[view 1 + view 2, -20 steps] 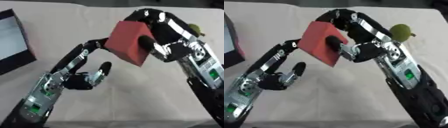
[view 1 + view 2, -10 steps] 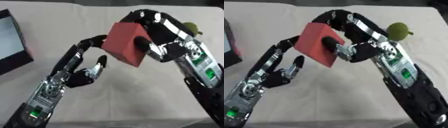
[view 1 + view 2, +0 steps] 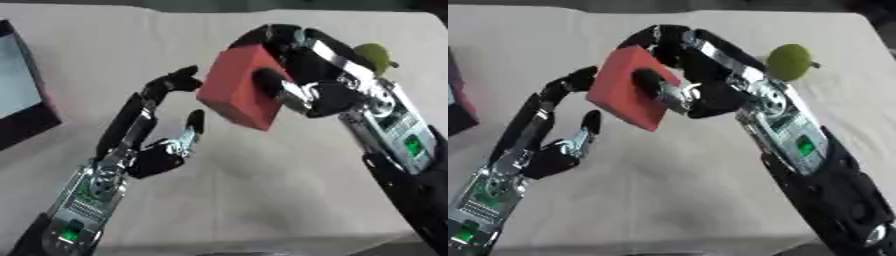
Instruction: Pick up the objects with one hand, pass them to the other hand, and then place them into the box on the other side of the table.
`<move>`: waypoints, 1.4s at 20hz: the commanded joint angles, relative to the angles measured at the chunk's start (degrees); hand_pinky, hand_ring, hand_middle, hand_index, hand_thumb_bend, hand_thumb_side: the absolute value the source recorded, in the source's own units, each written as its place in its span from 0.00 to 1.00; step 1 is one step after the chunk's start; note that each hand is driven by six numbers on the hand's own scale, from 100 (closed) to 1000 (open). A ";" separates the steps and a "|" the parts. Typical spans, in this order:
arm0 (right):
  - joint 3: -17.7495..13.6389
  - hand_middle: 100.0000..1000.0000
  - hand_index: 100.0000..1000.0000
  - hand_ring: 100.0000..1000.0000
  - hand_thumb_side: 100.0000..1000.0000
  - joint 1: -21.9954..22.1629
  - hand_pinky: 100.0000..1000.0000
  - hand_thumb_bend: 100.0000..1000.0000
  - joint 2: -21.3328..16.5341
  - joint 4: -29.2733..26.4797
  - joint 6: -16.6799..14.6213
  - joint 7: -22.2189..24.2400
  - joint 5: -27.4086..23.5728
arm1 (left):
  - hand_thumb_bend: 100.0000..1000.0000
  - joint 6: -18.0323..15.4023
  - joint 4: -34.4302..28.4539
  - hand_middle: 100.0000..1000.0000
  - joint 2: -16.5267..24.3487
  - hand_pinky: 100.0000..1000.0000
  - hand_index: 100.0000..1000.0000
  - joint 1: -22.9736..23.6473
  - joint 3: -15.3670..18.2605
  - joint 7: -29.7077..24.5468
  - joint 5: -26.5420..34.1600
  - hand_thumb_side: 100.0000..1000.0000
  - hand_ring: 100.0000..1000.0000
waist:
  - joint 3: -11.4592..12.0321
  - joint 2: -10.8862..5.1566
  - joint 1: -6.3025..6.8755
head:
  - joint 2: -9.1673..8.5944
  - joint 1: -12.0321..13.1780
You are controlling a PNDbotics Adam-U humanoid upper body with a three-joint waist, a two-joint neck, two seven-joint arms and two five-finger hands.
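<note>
My right hand (image 3: pixel 302 82) is shut on a red block (image 3: pixel 241 92), thumb on its near face and fingers over its top, holding it above the table's middle. My left hand (image 3: pixel 157 145) stands open just left of the block, fingers stretched up toward its left edge, thumb raised below it. Whether the fingertips (image 3: pixel 184 77) touch the block I cannot tell. A green round fruit (image 3: pixel 789 61) lies on the table behind the right arm.
A dark box (image 3: pixel 22 107) with a pale inside sits at the table's left edge. The tan cloth-covered table (image 3: pixel 262 195) spreads under both arms, and its front edge runs along the bottom of the view.
The left hand has gone down a little and its fingers are still near the block's left edge. The right hand has brought the block slightly down and left.
</note>
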 commanded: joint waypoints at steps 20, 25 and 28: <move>0.64 0.36 0.51 0.41 0.41 0.15 0.84 0.00 -1.14 -1.21 5.19 4.54 -0.29 | 0.00 -18.39 -6.12 0.76 3.88 1.00 0.98 -0.87 -1.16 -8.98 0.72 0.53 0.80 | -0.07 -0.75 0.06 | -0.08 -1.63; 0.47 0.35 0.50 0.41 0.41 0.50 0.84 0.00 -1.20 -1.21 5.04 6.37 0.58 | 0.00 -16.58 -6.23 0.77 3.55 1.00 0.99 -1.36 -0.50 -8.97 1.78 0.50 0.81 | -0.04 -0.72 0.02 | -0.08 -1.76; 0.60 0.36 0.50 0.41 0.41 0.65 0.84 0.00 -1.24 -1.21 4.29 8.24 1.65 | 0.00 -14.13 -6.18 0.78 3.18 1.00 1.00 -1.79 -0.13 -6.47 1.75 0.52 0.81 | -0.08 -0.75 0.01 | -0.08 -1.81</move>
